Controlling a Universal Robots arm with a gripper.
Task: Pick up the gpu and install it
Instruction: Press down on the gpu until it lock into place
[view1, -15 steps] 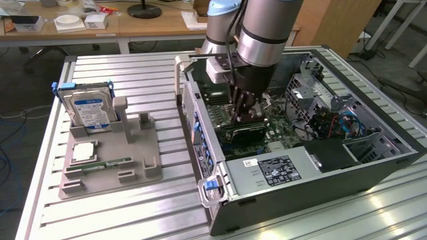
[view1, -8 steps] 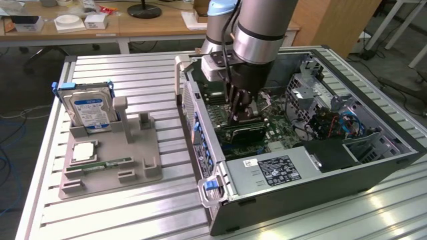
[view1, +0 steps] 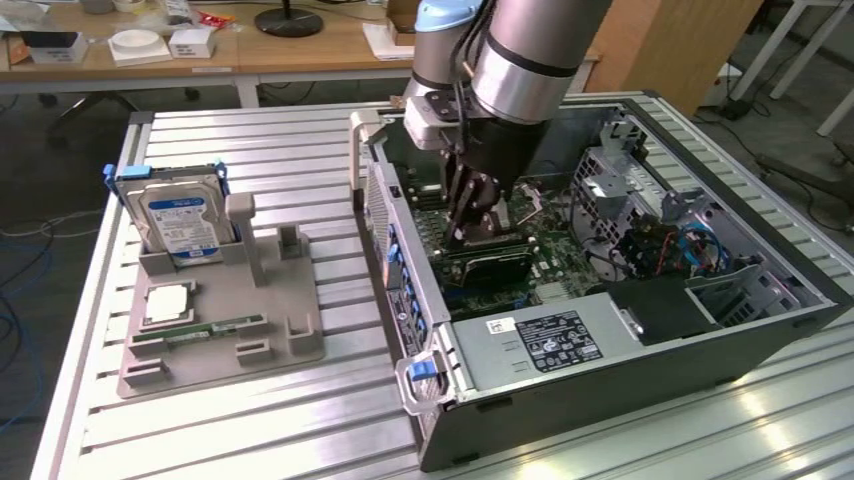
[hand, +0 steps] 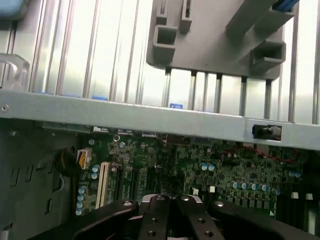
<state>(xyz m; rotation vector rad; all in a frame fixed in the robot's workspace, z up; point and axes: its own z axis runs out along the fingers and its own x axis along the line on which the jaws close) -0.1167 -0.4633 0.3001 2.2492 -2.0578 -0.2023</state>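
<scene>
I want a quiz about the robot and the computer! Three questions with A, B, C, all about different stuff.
1. Where is the gripper?
A. inside the open computer case
B. over the grey holder tray
C. above the wooden desk

2. What colour is the hard drive label?
A. red
B. blue and white
C. yellow

3. How does the hard drive sit?
A. lying flat
B. upright in the grey holder tray
C. inside the case

Answers: 1 A, the arm reaches down over the motherboard. 2 B, its face shows blue and white. 3 B, it stands on edge in its slot.

I see: ribbed metal table (view1: 267, 420) | grey fixture tray (view1: 220, 335) on it, exterior view's left | open PC case (view1: 601, 390) beside, to the right
</scene>
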